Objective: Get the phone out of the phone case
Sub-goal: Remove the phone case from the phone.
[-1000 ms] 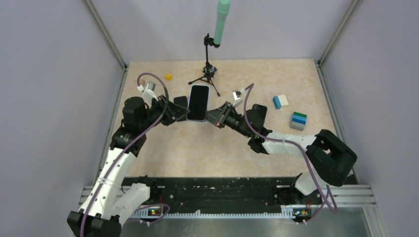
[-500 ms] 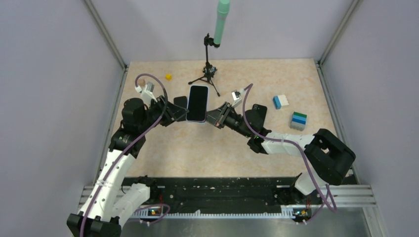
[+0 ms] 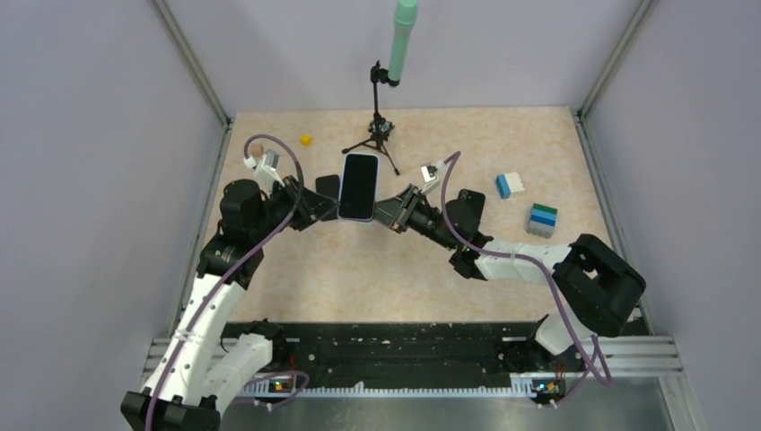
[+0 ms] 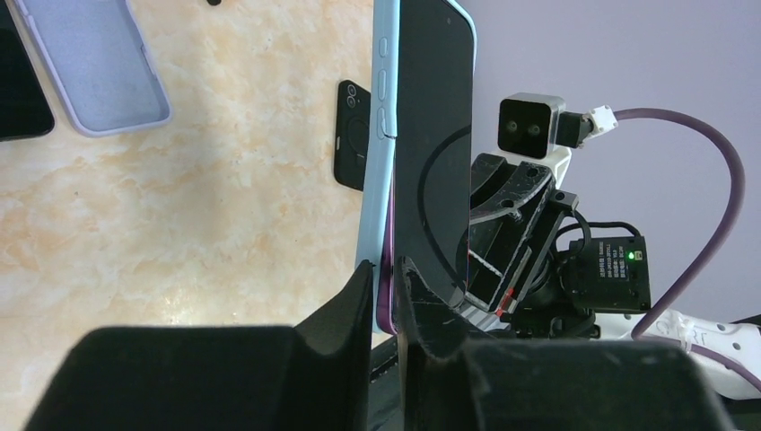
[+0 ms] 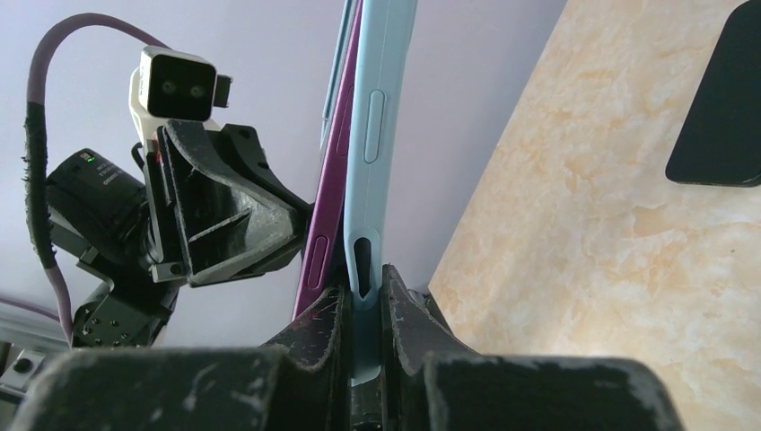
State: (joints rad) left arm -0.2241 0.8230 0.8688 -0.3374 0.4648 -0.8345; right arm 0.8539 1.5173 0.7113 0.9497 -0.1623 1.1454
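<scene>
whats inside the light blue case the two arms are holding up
A phone with a dark screen. Its purple side shows beside the wall of the case in the right wrist view. The case covers the phone's back, so that cannot be seen.

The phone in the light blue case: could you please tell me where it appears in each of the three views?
Top external: the phone is mid-picture, black screen up.
Left wrist: an upright dark slab right of centre.
Right wrist: only its purple edge, left of centre.
Shared landmark: the light blue case hugging the phone.
</scene>
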